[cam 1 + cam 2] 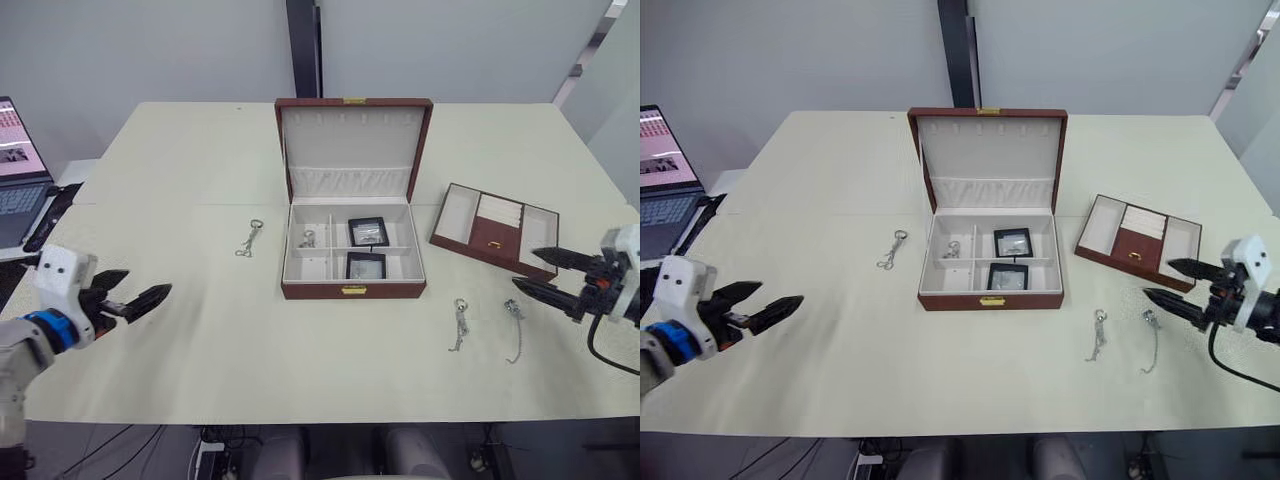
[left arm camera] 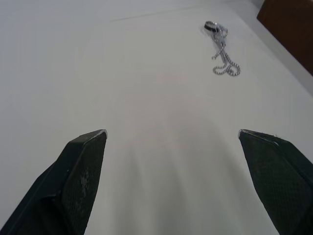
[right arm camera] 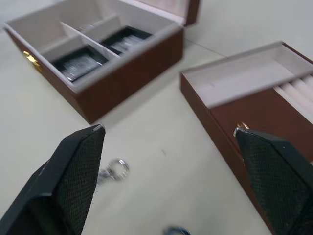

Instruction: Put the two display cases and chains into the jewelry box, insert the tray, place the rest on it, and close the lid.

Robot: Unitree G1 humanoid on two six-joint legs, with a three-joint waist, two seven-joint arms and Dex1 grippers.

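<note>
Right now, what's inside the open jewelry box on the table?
The jewelry box holds two black display cases in its right compartments and one chain in the back left one. The front left compartment looks empty. Nothing covers the compartments; the tray sits outside.

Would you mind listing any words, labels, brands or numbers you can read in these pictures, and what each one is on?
No text can be read.
Laptop: the screen shows pink panels with marks too small to read.
Jewelry box: gold clasp only, no lettering seen.
Tray: plain, with a small gold pull.
Display cases: contents too small to make out.
</note>
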